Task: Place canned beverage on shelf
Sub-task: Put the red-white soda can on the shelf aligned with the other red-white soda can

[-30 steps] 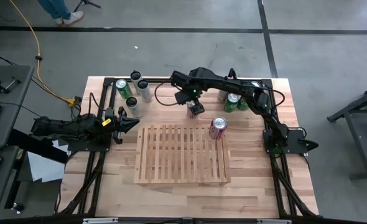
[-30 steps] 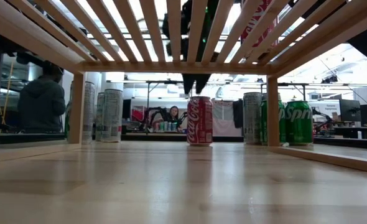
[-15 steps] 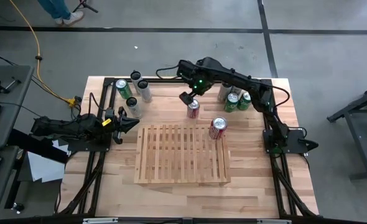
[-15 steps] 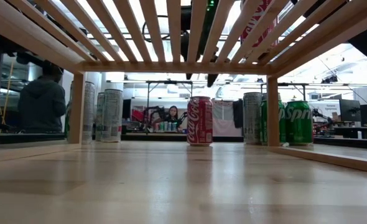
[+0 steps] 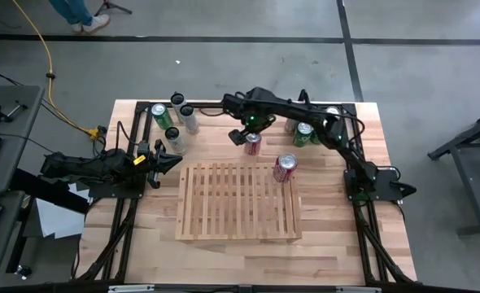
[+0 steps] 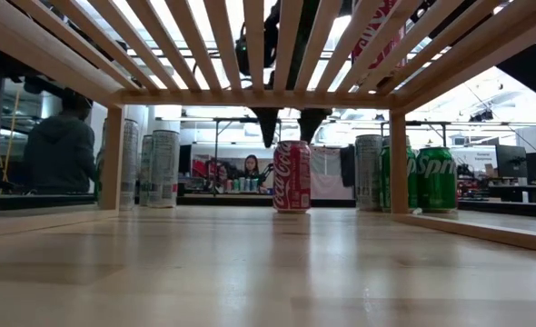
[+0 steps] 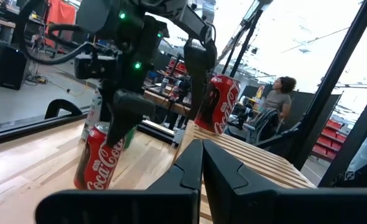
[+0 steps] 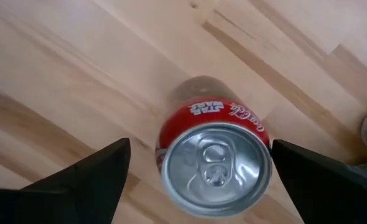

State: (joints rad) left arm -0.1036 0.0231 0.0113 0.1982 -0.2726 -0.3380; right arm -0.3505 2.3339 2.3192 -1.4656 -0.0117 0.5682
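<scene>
The Coca-Cola can (image 8: 216,167) is framed between the wide-spread fingers of the right gripper (image 8: 199,171) — above its rim, ungrasped; an off-centre descent could tip it beside the shelf (image 5: 238,201); the left gripper (image 7: 202,168) waits, pinched closed.

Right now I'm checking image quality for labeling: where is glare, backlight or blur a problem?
Low view: bright ceiling light behind the shelf slats turns the right pincer into a silhouette. Left wrist view: washed-out sky at upper right; the left pincer is dark. Right wrist view: the can top is sharp, the fingers are black.
</scene>
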